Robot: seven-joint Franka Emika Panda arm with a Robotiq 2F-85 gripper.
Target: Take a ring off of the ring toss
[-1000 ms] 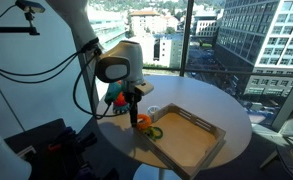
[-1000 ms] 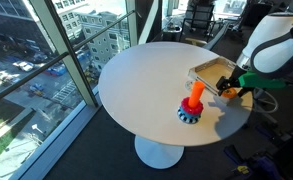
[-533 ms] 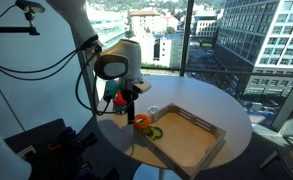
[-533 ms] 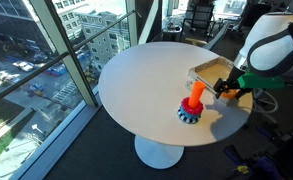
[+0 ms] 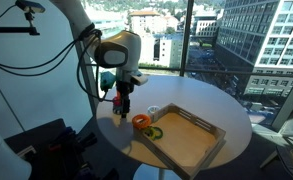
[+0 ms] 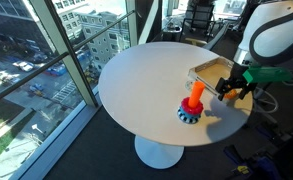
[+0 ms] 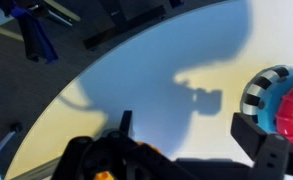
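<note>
The orange ring [image 5: 141, 121] lies on the wooden tray's corner. My gripper [image 5: 123, 108] hangs open and empty above the table, a little up and to the left of the ring. In an exterior view the ring toss [image 6: 193, 103], an orange-red peg on a dark blue base, stands near the table edge with my gripper [image 6: 232, 88] beside it. The wrist view shows my open jaws [image 7: 191, 135] over bare table, with the ring toss [image 7: 282, 104] at the right edge. A sliver of orange shows under the gripper body.
A shallow wooden tray [image 5: 192, 118] takes up the near part of the table [image 5: 201, 98] and also shows in an exterior view [image 6: 208, 70]. A yellow-green ring [image 5: 155, 131] lies beside the orange ring at the tray's edge. Windows surround the table.
The gripper has lifted up and away from the orange ring, which stays lying on the tray's corner. The ring toss has not moved.
</note>
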